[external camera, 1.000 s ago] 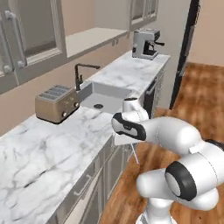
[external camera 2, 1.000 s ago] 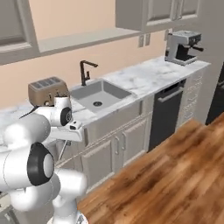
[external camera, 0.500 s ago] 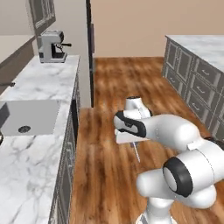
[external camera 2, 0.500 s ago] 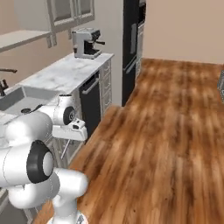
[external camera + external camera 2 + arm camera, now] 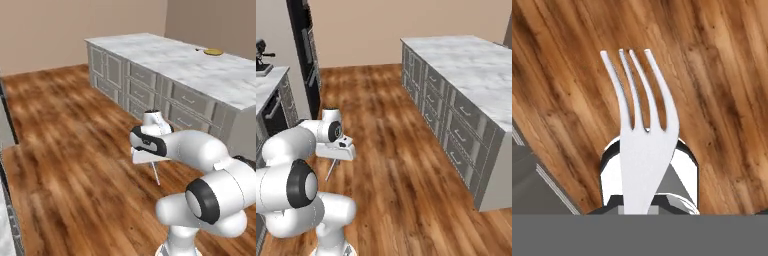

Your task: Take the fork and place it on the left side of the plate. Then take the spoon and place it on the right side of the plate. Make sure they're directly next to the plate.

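Note:
My gripper (image 5: pixel 151 160) is shut on the fork (image 5: pixel 156 173), which hangs from it with its thin handle pointing down over the wooden floor. The right base view has the same gripper (image 5: pixel 336 158) and the fork (image 5: pixel 331 169) in front of my white arm. In the hand view the pale fork (image 5: pixel 641 140) rises from between the fingers, its prongs spread against the floorboards. The yellow plate (image 5: pixel 213 52) lies far off on the marble island top (image 5: pixel 165 55). A dark sliver beside it is too small to name.
The island (image 5: pixel 466 75) with grey drawer fronts (image 5: pixel 456 125) runs along the right. Wooden floor (image 5: pixel 381 125) lies between me and it. A dark tall appliance (image 5: pixel 303 45) and a counter end (image 5: pixel 268 85) stand at the left.
The whole picture has swung from the sink counter across the floor to the island, so the base has turned. The fork stays in the gripper and the arm holds its pose.

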Tool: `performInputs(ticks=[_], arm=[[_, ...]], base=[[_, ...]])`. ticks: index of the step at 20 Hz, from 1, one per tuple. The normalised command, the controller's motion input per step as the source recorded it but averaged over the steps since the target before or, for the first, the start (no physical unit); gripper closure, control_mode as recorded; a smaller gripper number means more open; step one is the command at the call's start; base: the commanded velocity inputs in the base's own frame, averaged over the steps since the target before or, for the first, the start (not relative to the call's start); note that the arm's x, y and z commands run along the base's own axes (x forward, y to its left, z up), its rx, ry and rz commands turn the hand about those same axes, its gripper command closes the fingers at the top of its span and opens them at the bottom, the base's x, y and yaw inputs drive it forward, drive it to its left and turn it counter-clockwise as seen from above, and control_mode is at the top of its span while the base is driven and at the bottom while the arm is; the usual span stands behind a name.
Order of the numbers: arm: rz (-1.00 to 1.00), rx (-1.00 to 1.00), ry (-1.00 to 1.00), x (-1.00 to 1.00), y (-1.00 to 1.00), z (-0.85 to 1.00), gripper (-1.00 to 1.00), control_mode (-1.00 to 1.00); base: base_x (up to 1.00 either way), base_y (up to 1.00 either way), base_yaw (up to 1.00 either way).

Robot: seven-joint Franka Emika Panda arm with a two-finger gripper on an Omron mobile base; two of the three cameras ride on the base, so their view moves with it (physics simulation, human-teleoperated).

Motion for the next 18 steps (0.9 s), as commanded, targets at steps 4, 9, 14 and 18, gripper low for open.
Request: performInputs(ticks=[4, 9, 14, 18], arm=[[0.00, 0.00, 0.00, 0.00, 0.00, 0.00, 1.00, 1.00], [0.00, 0.00, 0.00, 0.00, 0.00, 0.00, 1.00, 1.00], [0.00, 0.00, 0.00, 0.00, 0.00, 0.00, 1.00, 1.00], [0.00, 0.00, 0.00, 0.00, 0.00, 0.00, 1.00, 1.00]], base=[[0.06, -0.08, -0.75], [0.11, -0.16, -0.66], [0.23, -0.19, -0.55], [0.34, -0.22, -0.45]])
